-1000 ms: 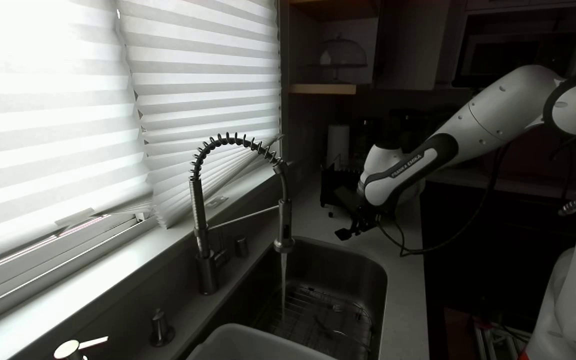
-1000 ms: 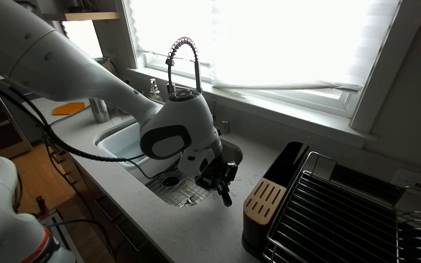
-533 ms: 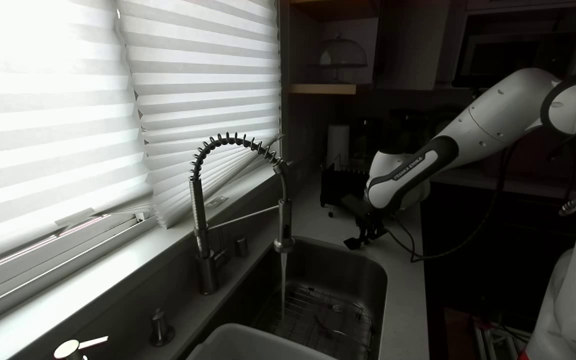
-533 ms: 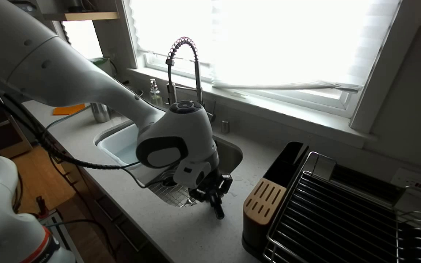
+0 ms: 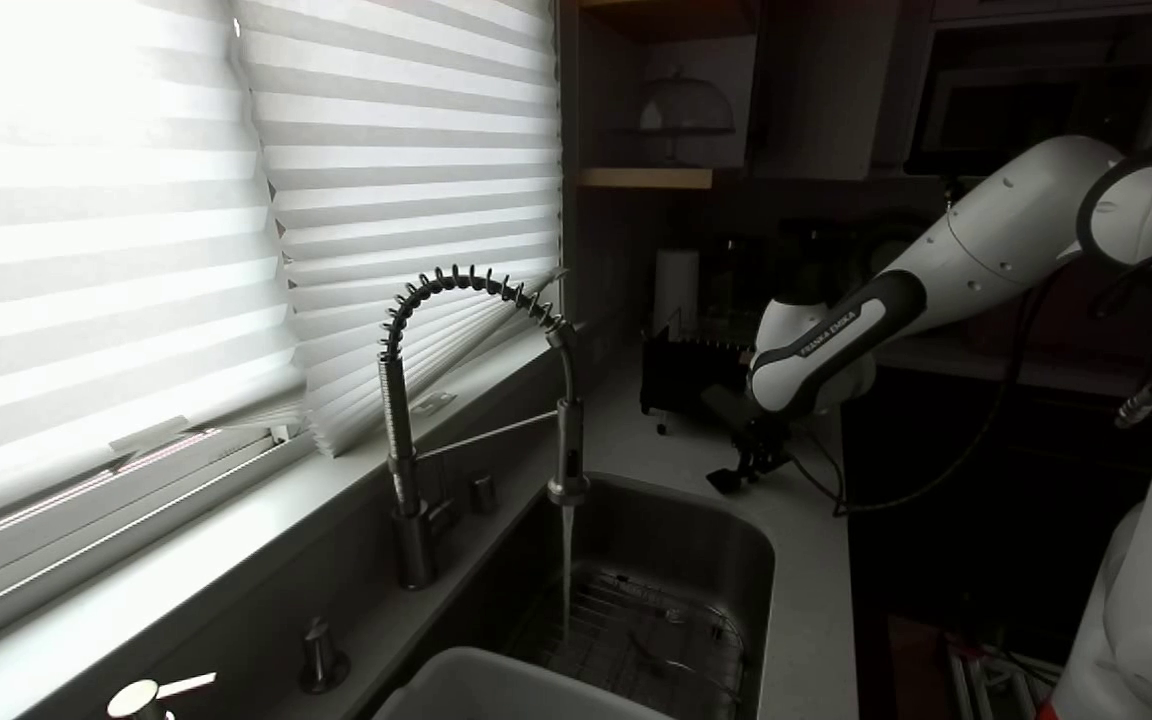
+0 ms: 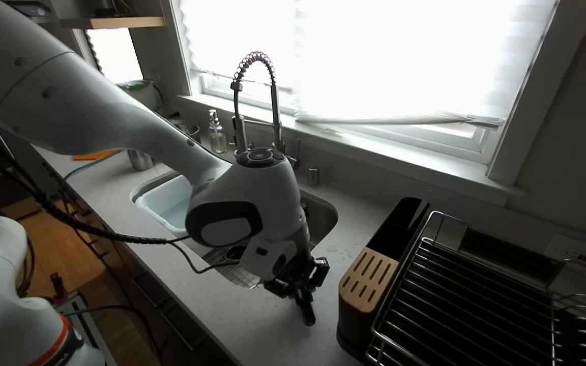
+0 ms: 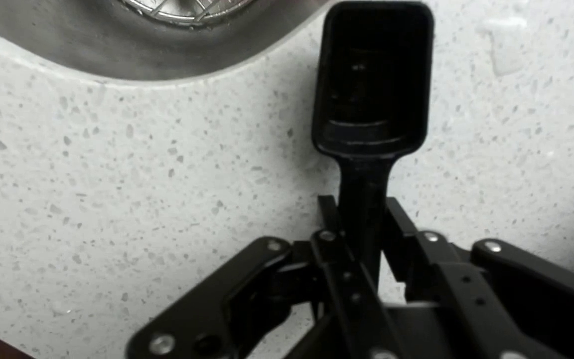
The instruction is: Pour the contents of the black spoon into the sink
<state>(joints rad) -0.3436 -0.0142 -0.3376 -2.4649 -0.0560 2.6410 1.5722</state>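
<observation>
Speckled counter (image 7: pixel 142 164) beside sink (image 7: pixel 152 55); 1 black spoon (image 7: pixel 372 99), open bowl
Over counter, just outside sink; gripper (image 7: pixel 361 212) clamped on its handle; likely light, stiff, slick when wet; best hold: handle just behind bowl, against twisting

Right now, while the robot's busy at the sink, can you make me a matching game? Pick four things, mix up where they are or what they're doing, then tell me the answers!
Things:
1. black spoon
2. faucet
3. pale tub
4. slotted wooden top

Places and states:
A. sitting inside the sink
B. beside the wire dish rack
C. clasped in the pincer
D. letting water run

Right pairs: 1-C, 2-D, 3-A, 4-B
</observation>
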